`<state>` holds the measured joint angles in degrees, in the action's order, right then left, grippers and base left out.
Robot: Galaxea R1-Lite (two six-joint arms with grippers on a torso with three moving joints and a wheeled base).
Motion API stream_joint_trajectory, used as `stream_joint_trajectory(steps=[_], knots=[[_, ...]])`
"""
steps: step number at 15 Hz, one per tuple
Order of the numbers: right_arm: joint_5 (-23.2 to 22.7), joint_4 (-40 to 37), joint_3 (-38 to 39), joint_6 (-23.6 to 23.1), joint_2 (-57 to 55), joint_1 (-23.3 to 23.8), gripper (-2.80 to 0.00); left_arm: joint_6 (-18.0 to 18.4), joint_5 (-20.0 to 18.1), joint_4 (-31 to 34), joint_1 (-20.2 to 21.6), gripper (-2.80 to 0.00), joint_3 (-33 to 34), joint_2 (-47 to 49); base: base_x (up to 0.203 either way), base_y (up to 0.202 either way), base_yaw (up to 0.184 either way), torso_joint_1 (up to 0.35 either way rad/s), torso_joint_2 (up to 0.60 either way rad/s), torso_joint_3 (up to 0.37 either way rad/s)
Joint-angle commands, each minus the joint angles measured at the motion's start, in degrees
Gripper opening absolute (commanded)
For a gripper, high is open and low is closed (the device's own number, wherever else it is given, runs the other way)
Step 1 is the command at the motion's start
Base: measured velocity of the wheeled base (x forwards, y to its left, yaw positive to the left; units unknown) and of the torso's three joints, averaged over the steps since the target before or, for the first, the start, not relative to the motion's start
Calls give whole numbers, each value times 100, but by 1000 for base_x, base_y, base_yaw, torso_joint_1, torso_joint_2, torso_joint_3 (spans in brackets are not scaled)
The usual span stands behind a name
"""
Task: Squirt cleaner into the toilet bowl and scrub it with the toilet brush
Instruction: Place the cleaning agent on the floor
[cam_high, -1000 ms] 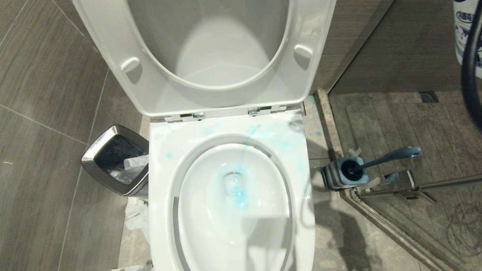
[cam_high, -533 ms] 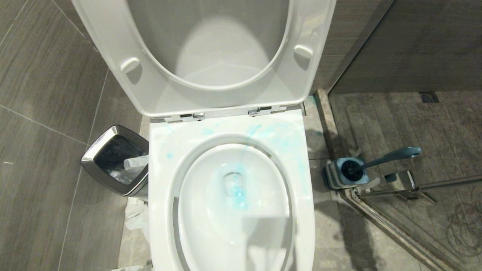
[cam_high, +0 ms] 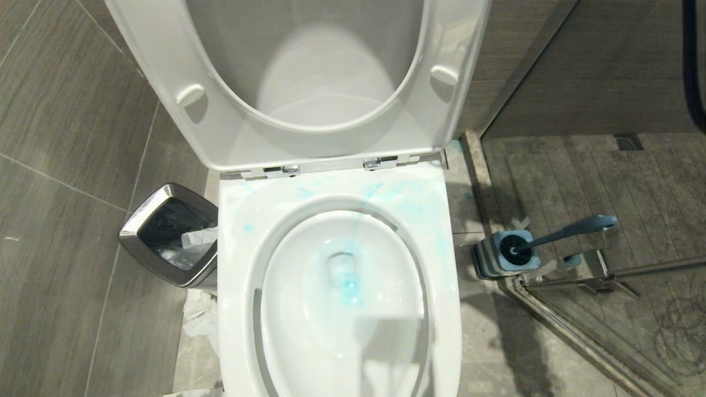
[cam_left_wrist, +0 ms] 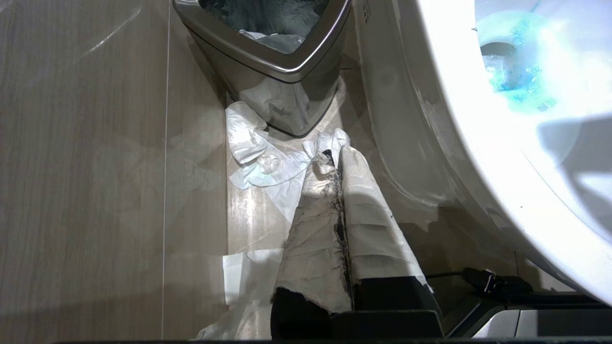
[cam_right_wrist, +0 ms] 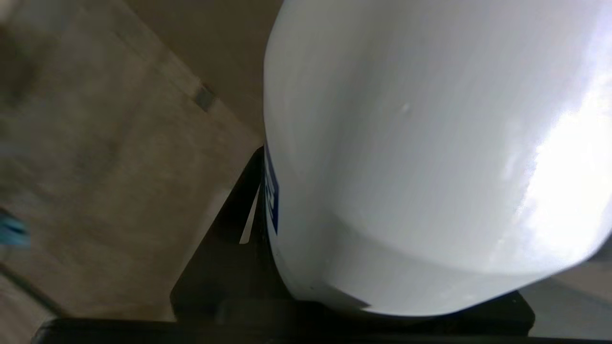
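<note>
The toilet bowl [cam_high: 237,231] stands open, its seat and lid raised. Pale blue cleaner [cam_high: 347,286] tints the water at the drain, and thin smears [cam_high: 397,196] mark the back rim. The toilet brush [cam_high: 568,229] leans in its light-blue holder [cam_high: 496,256] on the floor to the right of the toilet. Neither gripper shows in the head view. In the right wrist view, my right gripper [cam_right_wrist: 392,162] is shut on a white bottle [cam_right_wrist: 430,95] with a blue label. My left gripper [cam_left_wrist: 336,155], taped white, hangs shut and empty near the floor beside the toilet.
A square steel waste bin [cam_high: 165,234] stands left of the toilet, with crumpled tissue [cam_left_wrist: 258,153] on the floor below it. A glass shower door and its metal frame [cam_high: 579,275] lie right of the brush holder. A dark cable [cam_high: 692,66] hangs at the top right.
The white bottle seen at the head view's top right a second ago has left that view. The toilet, brush and bin have not moved.
</note>
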<state>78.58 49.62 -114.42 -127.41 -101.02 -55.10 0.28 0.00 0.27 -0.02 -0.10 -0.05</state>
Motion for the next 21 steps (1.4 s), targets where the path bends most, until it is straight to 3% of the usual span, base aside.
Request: stream_joint_trajectory(steps=[1,3,5,6,7,9,12,14,19,21], knots=[[-44,40,97,674,-14,-439,-280,-2,0,0,2,-280,1,5,0,0,0,0,0,0],[-697,-166,245,1053,-28,-643,-280,-2,0,0,2,-280,1,5,0,0,0,0,0,0],[-1253,-1418,157,1436,-1,-651,-280,-2,0,0,2,-280,1,5,0,0,0,0,0,0],[-1670,-2161,107,2031,25,-628,-280,-2,0,0,2,-280,1,5,0,0,0,0,0,0],[-2171,-3045,66,2943,69,-562,-280,-2,0,0,2,-280,1,5,0,0,0,0,0,0],[-2873,-3904,22,4680,139,-350,-280,-2,0,0,2,-280,1,5,0,0,0,0,0,0],[-3118,-4185,7,5981,360,450,-280,-2,0,0,2,-280,1,5,0,0,0,0,0,0],[-3137,-4313,9,6662,520,590,-280,-2,0,0,2,-280,1,5,0,0,0,0,0,0],[-3274,-4488,10,7818,786,1045,-280,-2,0,0,2,-280,1,5,0,0,0,0,0,0],[-3550,-5165,13,8534,962,1398,-280,-2,0,0,2,-280,1,5,0,0,0,0,0,0]])
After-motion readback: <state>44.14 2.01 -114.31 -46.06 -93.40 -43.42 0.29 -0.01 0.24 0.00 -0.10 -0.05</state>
